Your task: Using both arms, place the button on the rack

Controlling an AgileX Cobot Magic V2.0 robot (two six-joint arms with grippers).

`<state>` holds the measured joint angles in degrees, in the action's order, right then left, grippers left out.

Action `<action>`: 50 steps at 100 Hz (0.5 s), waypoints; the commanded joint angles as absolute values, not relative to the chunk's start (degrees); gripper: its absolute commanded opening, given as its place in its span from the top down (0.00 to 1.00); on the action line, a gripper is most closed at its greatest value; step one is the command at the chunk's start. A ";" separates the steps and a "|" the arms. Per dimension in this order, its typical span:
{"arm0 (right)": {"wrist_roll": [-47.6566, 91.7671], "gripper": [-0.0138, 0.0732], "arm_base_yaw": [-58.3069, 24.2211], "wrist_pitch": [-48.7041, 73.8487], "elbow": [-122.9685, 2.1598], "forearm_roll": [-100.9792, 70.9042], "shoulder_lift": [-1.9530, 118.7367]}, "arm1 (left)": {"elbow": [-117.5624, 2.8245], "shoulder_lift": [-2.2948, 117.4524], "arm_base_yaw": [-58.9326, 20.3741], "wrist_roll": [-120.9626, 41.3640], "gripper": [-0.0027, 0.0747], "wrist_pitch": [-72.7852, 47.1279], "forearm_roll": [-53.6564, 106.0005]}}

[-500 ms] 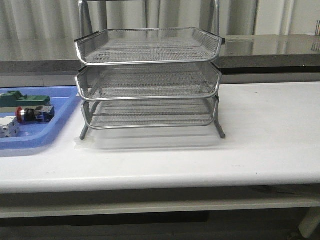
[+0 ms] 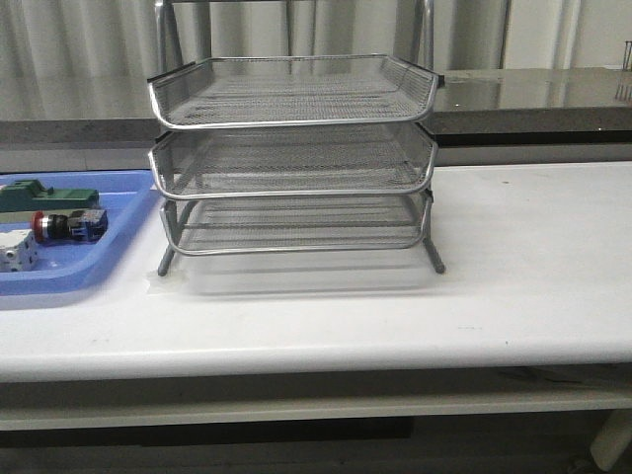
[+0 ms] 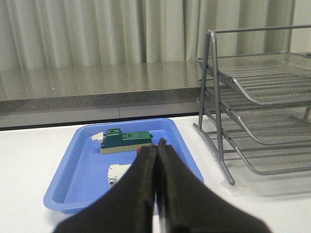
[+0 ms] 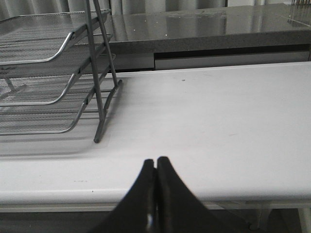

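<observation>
The task looks to be at its very beginning; the button (image 2: 65, 225) lies on its side in the blue tray (image 2: 118, 222) at the left end of the white table (image 2: 513, 267), between the green block (image 2: 49, 197) behind it and the white cube (image 2: 14, 252) in front of it, red cap pointing to the left; nothing grips it and nothing touches it. The rack (image 2: 293, 158) stands in the middle of the table, just beside the blue tray, and all three mesh trays that can be seen hold nothing; they also seem pushed in, none pulled forward. In the left wrist view the left gripper (image 3: 158, 145) has its two black fingers pressed together with nothing between them, and it hangs on the near side of the blue tray, its tips covering most of the button so only a small red spot shows beside them; the right gripper (image 4: 156, 162) is likewise closed and empty, near the front edge of the table, with the foot of the rack off to one side. So everything is left to do, in my judgement: to open the left fingers, take the button, maybe pull out a tray with the other arm, and lay the button in. No brand, label or writing can be read on anything.
</observation>
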<state>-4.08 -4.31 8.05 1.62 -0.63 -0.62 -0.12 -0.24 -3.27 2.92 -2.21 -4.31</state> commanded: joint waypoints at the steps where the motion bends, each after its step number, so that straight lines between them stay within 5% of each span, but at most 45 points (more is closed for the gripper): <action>1: -2.89 0.91 -4.54 3.07 0.49 0.65 -1.44 | 2.94 -2.13 -3.31 3.67 0.98 2.41 -4.27; 50: -1.80 0.91 -4.54 -10.30 0.31 2.69 -1.44 | 2.94 -2.13 -3.31 3.67 0.98 2.41 -4.27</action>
